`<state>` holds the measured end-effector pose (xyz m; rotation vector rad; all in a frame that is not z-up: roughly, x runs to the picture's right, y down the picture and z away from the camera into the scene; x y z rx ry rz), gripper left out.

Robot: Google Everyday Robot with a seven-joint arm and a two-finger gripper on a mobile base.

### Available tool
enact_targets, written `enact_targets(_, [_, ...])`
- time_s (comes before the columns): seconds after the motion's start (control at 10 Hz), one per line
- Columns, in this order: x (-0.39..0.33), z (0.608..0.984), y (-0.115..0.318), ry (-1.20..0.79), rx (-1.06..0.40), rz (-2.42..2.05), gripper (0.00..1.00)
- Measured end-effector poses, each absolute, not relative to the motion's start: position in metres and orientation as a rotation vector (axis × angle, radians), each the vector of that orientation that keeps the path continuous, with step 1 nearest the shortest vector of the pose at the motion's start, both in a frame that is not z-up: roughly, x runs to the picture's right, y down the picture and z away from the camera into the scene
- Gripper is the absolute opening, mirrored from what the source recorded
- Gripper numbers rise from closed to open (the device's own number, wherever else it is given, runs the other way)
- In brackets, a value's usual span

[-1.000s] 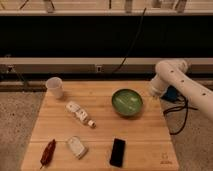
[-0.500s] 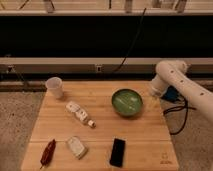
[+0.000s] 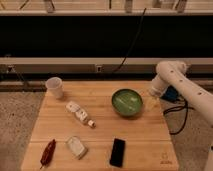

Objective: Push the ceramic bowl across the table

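The ceramic bowl (image 3: 127, 102) is round, glossy green with a darker rim. It sits upright on the right half of the light wooden table (image 3: 100, 135), near the far edge. My white arm (image 3: 172, 80) comes in from the right. My gripper (image 3: 152, 101) hangs well above the table, to the right of the bowl's rim; whether it is touching it or not, I cannot tell.
A white cup (image 3: 54, 87) stands at the far left corner. A small white bottle (image 3: 79, 113) lies mid-table. A red object (image 3: 48, 152), a white packet (image 3: 76, 147) and a black phone (image 3: 118, 152) lie along the front. Cables (image 3: 175, 107) hang off the right edge.
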<state>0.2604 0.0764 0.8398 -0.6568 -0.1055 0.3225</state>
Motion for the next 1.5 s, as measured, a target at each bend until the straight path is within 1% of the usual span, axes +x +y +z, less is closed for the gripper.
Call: enact_targets(1.5, [0.26,0.87,0.076,-0.111,-0.708,0.356,0.8])
